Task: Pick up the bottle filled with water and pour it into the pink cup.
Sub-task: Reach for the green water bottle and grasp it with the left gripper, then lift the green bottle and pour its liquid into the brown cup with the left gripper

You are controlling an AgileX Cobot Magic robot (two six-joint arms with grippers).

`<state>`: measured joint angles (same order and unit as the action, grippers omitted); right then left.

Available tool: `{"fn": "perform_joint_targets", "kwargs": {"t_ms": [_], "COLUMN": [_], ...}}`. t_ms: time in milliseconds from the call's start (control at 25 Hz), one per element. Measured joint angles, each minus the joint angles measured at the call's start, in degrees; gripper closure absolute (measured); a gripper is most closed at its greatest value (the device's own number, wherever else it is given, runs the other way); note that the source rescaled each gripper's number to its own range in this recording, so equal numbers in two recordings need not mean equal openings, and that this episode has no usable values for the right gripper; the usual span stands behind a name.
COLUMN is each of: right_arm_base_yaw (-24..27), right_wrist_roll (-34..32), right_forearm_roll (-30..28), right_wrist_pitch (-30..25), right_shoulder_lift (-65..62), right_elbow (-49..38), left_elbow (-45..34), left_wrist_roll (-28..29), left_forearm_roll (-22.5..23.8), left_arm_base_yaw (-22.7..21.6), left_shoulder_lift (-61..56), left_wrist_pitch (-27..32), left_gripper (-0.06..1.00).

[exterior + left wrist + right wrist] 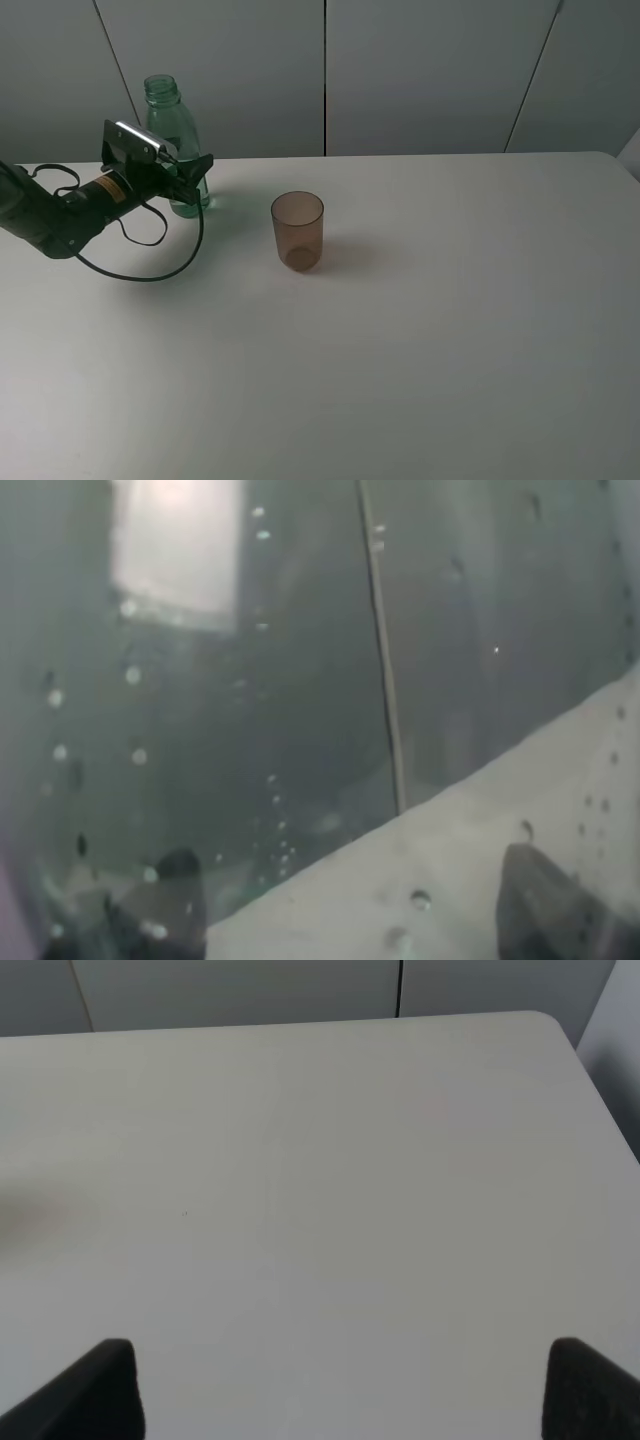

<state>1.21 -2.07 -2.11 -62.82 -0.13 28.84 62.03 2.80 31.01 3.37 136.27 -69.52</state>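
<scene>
Left claw (pixel 197 182) straddles the tall green-tinted plastic bottle (pixel 165 118) low down (clamped? I cannot tell); right claw (pixel 340 1390) gapes apart. Held so low, it may topple and spill.

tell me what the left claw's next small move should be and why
Probably close the left claw firmly on the bottle before lifting it. The claw straddles the bottle's lower body, yet no view shows whether the grip is tight. The bottle stands upright on the table, apart from the pink cup.
</scene>
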Motion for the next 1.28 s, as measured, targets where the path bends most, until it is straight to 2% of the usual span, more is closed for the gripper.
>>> {"fn": "perform_joint_targets", "kwargs": {"t_ms": [280,440,1000,1280], "right_arm_base_yaw": [0.00,0.00,0.00,0.00], "right_wrist_roll": [0.00,0.00,0.00,0.00], "right_forearm_roll": [0.00,0.00,0.00,0.00], "right_wrist_pitch": [0.00,0.00,0.00,0.00], "right_shoulder_lift": [0.00,0.00,0.00,0.00], "right_elbow": [0.00,0.00,0.00,0.00], "left_elbow": [0.00,1.19,16.62,22.96], "left_wrist_roll": [-0.98,-2.80,-1.89,-1.89], "left_forearm_roll": [0.77,2.53,16.92,27.43], "left_arm_base_yaw": [0.00,0.00,0.96,1.42], "left_shoulder_lift": [-0.11,-1.83,-6.35,-6.35], "left_wrist_pitch": [0.16,2.49,2.15,2.42], "left_gripper": [0.91,0.94,0.94,0.94]}}
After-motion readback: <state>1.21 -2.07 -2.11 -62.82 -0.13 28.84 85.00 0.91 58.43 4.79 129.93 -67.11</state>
